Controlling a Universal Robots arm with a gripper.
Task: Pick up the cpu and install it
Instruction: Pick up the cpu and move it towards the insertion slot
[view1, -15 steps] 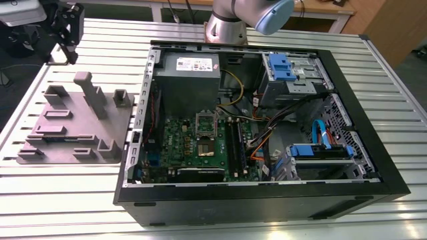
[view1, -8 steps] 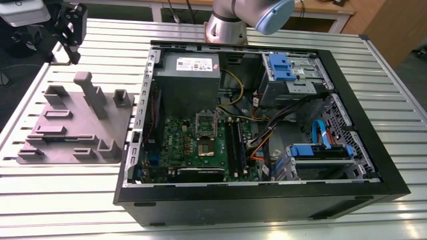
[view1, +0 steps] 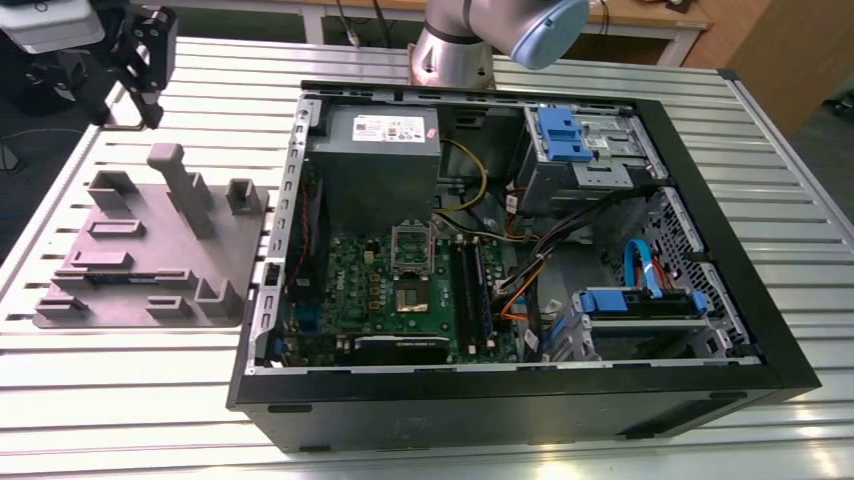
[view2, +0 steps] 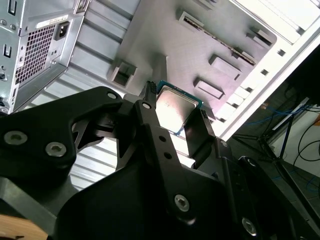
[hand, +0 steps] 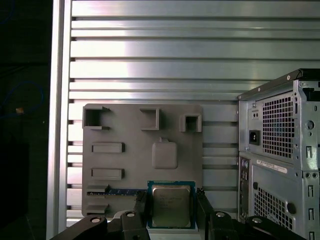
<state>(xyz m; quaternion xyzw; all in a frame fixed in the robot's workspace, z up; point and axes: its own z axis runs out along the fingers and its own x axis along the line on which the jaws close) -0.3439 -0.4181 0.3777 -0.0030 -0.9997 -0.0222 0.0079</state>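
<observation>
While claw (hand: 172, 207) clamps cpu (hand: 171, 202), its edges partly hidden (behind fingers (hand: 204, 210)); grey tray (hand: 125, 165) beyond.

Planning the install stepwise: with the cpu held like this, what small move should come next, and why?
Probably carry it toward the motherboard socket in the case: the gripper is shut on the cpu, clear above the grey fixture and well away from the socket.

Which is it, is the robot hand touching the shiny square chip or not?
Touching. In the first wrist view the fingers of the hand pinch the cpu at two opposite edges, no gap.
</observation>
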